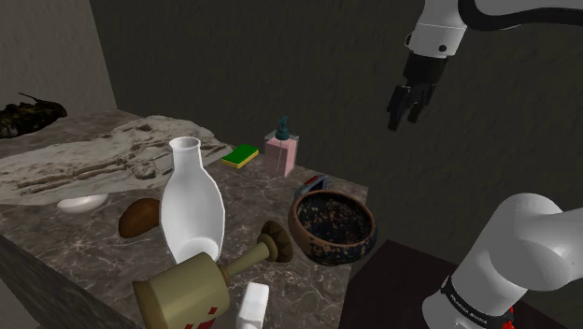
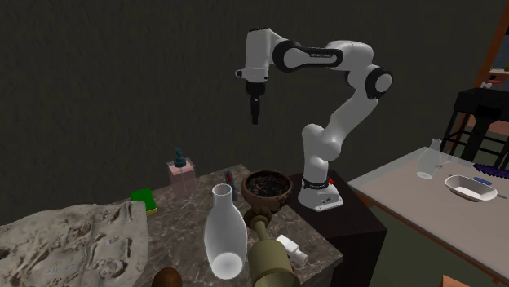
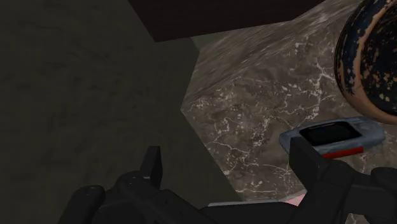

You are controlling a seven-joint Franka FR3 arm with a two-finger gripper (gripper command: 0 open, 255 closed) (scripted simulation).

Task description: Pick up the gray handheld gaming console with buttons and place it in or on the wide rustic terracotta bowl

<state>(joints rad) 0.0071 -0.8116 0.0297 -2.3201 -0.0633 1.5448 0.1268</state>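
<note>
Arm [image 2: 343, 57] up high, claw [image 1: 403, 121] pts down, fingers [image 3: 153, 163] apart

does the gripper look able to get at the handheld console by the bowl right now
Probably yes: the gripper hangs high above the marble table with jaws open, and the handheld console lies flat with nothing over it. The speckled bowl close beside it may crowd one side.

Surface: dark veined marble countertop [image 1: 252, 192]
Stand side: speckled brown bowl [image 1: 332, 227], with the grey-blue console [image 3: 333, 137] just beside it
Middle: white vase [image 1: 191, 201] upright; olive goblet [image 1: 201, 285] on its side
Back: pink pump bottle [image 1: 282, 150], green block [image 1: 241, 155]
</note>
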